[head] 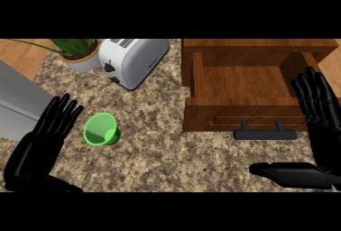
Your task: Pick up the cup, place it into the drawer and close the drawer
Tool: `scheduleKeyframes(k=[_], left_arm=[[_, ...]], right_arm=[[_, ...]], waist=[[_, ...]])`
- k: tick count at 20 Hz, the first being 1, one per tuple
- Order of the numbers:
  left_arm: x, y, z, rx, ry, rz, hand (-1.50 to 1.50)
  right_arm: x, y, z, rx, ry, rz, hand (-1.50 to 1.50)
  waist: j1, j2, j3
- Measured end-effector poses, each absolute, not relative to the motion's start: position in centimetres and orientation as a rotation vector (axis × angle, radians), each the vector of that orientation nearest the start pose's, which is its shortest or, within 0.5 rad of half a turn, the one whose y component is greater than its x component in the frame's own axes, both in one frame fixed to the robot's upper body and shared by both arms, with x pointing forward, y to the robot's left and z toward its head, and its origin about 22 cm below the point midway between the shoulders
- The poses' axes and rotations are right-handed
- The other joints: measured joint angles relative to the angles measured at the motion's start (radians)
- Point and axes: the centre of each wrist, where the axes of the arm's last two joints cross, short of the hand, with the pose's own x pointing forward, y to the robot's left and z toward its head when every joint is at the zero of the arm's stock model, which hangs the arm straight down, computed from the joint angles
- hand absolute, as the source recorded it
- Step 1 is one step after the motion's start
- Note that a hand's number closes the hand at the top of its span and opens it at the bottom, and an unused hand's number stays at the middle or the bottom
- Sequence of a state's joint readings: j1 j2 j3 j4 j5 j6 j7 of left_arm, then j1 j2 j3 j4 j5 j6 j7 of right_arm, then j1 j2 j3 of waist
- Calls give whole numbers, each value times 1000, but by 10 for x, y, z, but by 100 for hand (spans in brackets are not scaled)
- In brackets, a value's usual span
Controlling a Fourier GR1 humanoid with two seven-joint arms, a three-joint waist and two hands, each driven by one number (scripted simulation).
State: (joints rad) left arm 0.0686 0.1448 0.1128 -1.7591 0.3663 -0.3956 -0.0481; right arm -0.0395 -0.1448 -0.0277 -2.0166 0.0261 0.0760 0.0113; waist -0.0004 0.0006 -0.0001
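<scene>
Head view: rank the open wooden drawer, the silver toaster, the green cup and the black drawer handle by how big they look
1. Open wooden drawer
2. Silver toaster
3. Green cup and black drawer handle: too alike in apparent size to rank; the handle is longer but thin.

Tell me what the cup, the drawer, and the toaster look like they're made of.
Cup: probably plastic; uniform bright green, smooth, slightly glossy walls.
Drawer: wood, or a wood-look finish; reddish-brown with visible grain on the floor and front panel, carrying a dark matte handle, possibly metal.
Toaster: likely brushed or painted metal; pale silver-grey shell with soft highlights, and black knobs that could be plastic.
</scene>
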Motion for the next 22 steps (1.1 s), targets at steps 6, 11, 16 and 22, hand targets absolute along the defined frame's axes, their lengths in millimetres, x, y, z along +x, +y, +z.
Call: scheduleKeyframes(k=[6,11,16,22], left_arm=[[229,308,9,-263,-1754,-73,-150],[239,327,-21,-189,-1713,-74,-150],[249,338,-50,-138,-1673,-70,-150],[250,344,-92,-123,-1654,-51,-150]], right_arm=[[222,-249,118,-93,-2035,221,-150],[224,-255,113,-93,-2031,223,-150],[220,-259,119,-85,-2025,223,-150],[224,-259,118,-84,-2029,229,-150]], waist=[[-2,0,0],[-3,0,0],[-5,0,0],[-6,1,-1]])
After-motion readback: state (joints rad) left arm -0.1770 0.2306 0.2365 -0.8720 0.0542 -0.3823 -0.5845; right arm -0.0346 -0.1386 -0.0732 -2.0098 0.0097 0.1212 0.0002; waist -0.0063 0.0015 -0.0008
